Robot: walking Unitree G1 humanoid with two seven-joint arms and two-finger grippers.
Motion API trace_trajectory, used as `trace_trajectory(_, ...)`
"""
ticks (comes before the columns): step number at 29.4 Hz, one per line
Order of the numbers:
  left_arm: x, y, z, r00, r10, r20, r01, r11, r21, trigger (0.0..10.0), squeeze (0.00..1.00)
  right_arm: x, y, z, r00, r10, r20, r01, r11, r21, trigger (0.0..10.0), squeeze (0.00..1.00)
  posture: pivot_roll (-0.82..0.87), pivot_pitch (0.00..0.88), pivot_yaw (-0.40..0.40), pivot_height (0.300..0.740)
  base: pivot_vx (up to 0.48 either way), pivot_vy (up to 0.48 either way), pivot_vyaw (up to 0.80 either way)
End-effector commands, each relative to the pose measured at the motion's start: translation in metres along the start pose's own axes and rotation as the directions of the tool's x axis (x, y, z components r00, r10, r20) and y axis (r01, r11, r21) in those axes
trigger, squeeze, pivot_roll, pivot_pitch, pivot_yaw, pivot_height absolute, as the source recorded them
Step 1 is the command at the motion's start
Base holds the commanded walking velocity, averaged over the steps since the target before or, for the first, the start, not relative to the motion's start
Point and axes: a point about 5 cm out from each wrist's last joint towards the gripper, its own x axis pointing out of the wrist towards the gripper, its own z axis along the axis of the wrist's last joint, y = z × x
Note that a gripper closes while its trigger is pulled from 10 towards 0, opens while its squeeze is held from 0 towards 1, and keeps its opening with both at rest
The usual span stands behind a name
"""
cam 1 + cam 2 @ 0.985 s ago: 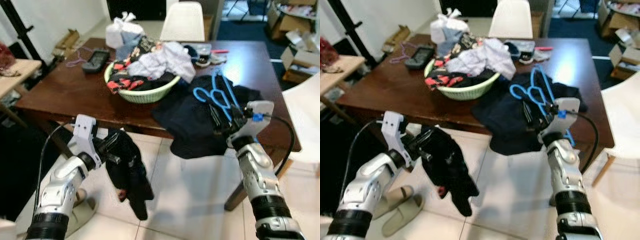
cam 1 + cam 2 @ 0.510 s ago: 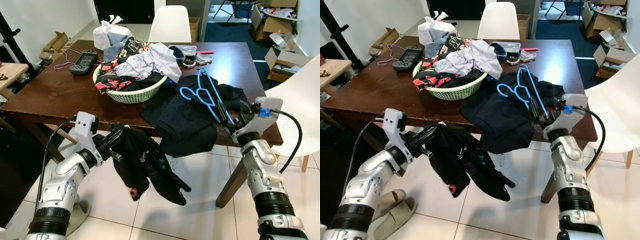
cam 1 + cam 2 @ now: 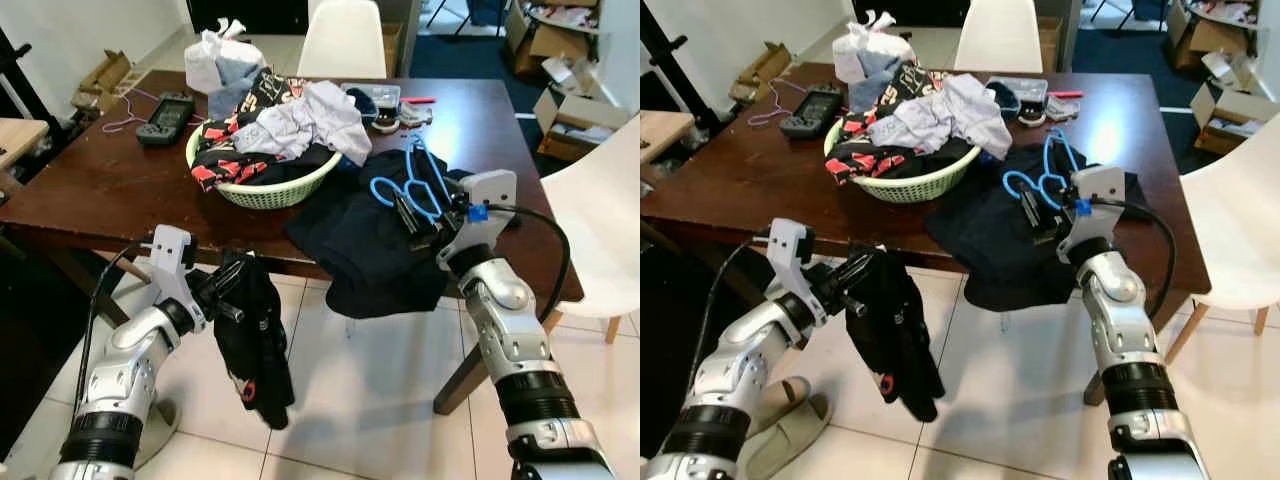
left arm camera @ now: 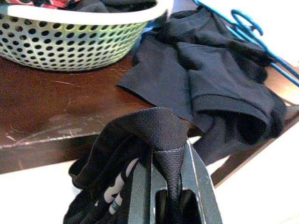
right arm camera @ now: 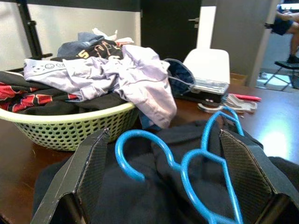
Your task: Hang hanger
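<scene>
Two silver arms reach forward toward a dark wooden desk (image 3: 120,190). Left arm bent at the elbow, raised below the desk's near edge; left gripper (image 3: 232,290) pinches a black garment (image 3: 255,345) between its pressed-together fingers, cloth bunched over the fingertips in the left wrist view and hanging down limp toward the tiled floor (image 3: 370,400), with white print and a red spot on it. Right arm angled up over the desk's near right corner, right gripper (image 3: 1038,215) with fingers spread wide, set either side of the blue hanger (image 5: 196,158) in the right wrist view, not closed on it. Blue hanger is thin plastic, hook curled, lying flat on a dark crumpled garment (image 3: 365,235) that drapes over the desk edge. Just beside that, a pale green perforated laundry basket (image 3: 265,188) heaped with mixed clothes, lilac piece on top. Black controller (image 3: 165,104) at the desk's far left, white chair (image 3: 345,38) behind the desk, another white chair (image 3: 600,220) at right.
</scene>
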Motion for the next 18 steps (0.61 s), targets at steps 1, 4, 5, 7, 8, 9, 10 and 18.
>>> trace_trajectory(1,0.001,0.001,0.003,1.000,-0.005,0.018,0.005,1.000,0.016,10.0,0.00,-0.001,0.005,0.000,0.999,0.033,-0.008,-0.033,0.999,-0.006,10.0,0.00,0.04,0.138,0.039,0.740,0.281,0.000,0.00)
trace_trajectory(4,0.001,0.001,0.003,1.000,-0.009,0.015,0.009,1.000,0.022,10.0,0.00,-0.001,0.006,0.006,0.998,0.068,0.007,-0.067,0.998,-0.017,10.0,0.00,0.04,0.135,0.039,0.740,0.279,0.000,0.00)
trace_trajectory(5,0.001,0.001,0.003,1.000,-0.011,0.014,0.011,1.000,0.024,10.0,0.00,-0.001,0.007,0.008,0.996,0.083,0.010,-0.083,0.996,-0.025,10.0,0.00,0.04,0.135,0.039,0.740,0.277,0.000,0.00)
trace_trajectory(7,0.001,0.000,0.002,1.000,-0.018,0.015,0.018,1.000,0.026,10.0,0.00,-0.001,0.008,0.010,0.992,0.122,0.008,-0.122,0.992,-0.045,10.0,0.00,0.04,0.135,0.039,0.740,0.274,0.000,0.00)
trace_trajectory(8,0.001,0.000,0.002,1.000,-0.022,0.015,0.022,0.999,0.027,10.0,0.00,-0.002,0.009,0.012,0.989,0.148,0.004,-0.147,0.987,-0.057,10.0,0.00,0.04,0.135,0.039,0.740,0.000,0.000,0.00)
trace_trajectory(9,0.001,0.000,0.002,1.000,-0.022,0.015,0.022,0.999,0.027,10.0,0.00,-0.002,0.009,0.012,0.989,0.148,0.004,-0.147,0.987,-0.057,10.0,0.00,0.04,0.135,0.039,0.740,0.000,0.000,0.00)
trace_trajectory(10,0.001,0.000,0.002,1.000,-0.022,0.015,0.022,0.999,0.027,10.0,0.00,-0.002,0.009,0.012,0.989,0.148,0.004,-0.147,0.987,-0.057,10.0,0.00,0.04,0.135,0.039,0.740,0.000,0.000,0.00)
trace_trajectory(18,-0.001,-0.013,-0.002,0.993,-0.118,-0.014,0.118,0.990,0.073,10.0,0.00,-0.016,0.002,0.050,0.938,0.271,0.215,-0.318,0.920,0.228,10.0,0.00,0.03,0.126,0.042,0.740,0.000,0.000,0.00)
